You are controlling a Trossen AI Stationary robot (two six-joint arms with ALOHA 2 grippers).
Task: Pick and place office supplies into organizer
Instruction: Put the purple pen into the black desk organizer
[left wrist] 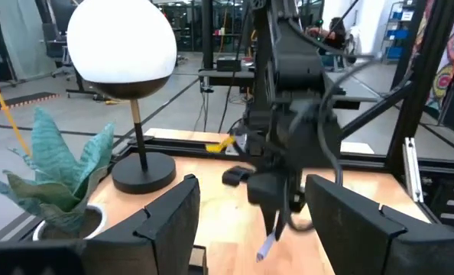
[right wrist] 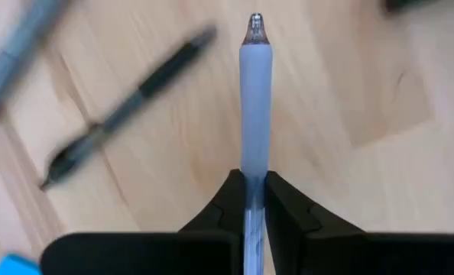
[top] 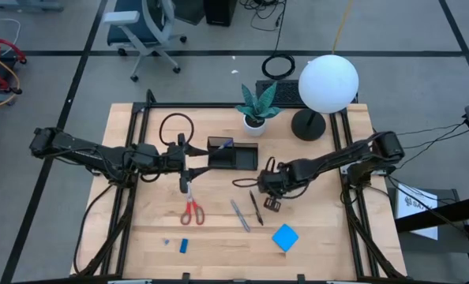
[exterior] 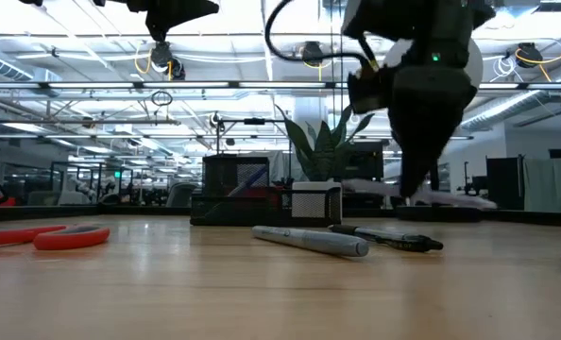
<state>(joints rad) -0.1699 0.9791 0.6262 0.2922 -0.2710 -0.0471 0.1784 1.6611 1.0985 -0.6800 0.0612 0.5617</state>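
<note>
My right gripper (top: 271,191) hovers over the table, right of the black organizer (top: 233,155), shut on a bluish-grey pen (right wrist: 255,107). My left gripper (top: 185,164) is open and empty, just left of the organizer; its fingers frame the left wrist view (left wrist: 246,229). Red-handled scissors (top: 191,210), a grey pen (top: 240,214) and a black pen (top: 256,207) lie flat on the table. A blue square pad (top: 285,237) and a small blue eraser (top: 184,245) lie nearer the front edge. A pen (top: 223,144) leans in the organizer's taller section. My right gripper pinches the pen's barrel (right wrist: 254,187) between its two fingers. The pen lies crosswise between the fingers and sticks out to the sides, roughly level with the table. It is lifted clear, as the left wrist view (left wrist: 268,243) shows.
A white pot with a plant (top: 255,112) and a globe lamp (top: 328,82) stand behind the organizer at the table's far edge. A black cable loop (top: 175,126) lies at the far left. Bare wood lies at the front between the eraser and the pad.
</note>
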